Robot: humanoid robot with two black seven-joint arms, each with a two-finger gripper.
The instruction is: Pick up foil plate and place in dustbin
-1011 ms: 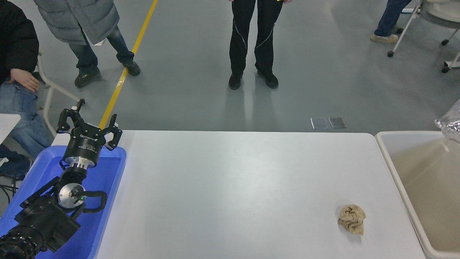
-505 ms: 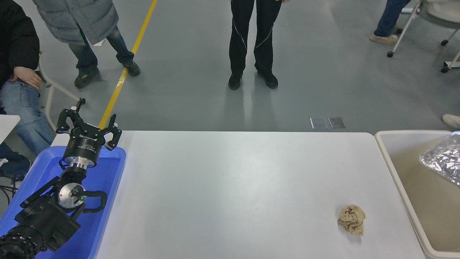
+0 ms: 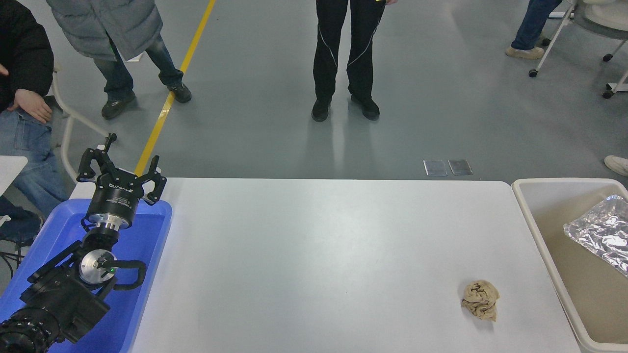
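Note:
The shiny silver foil plate [image 3: 601, 234] is held at the beige-white dustbin [image 3: 535, 223] at the table's right end, partly cut off by the picture's right edge. My right gripper holds it. My left gripper [image 3: 121, 169] is parked at the lower left above the blue tray, fingers spread open and empty. My right arm and gripper are out of view.
A small tan paper wad [image 3: 481, 299] lies on the white table [image 3: 319, 255] near the dustbin. A blue plastic tray [image 3: 142, 245] sits at the table's left end under my left arm. Several people stand or sit beyond the table's far edge.
The foil plate moved from the right edge above the dustbin down into it, held by my right gripper. My left arm has not moved.

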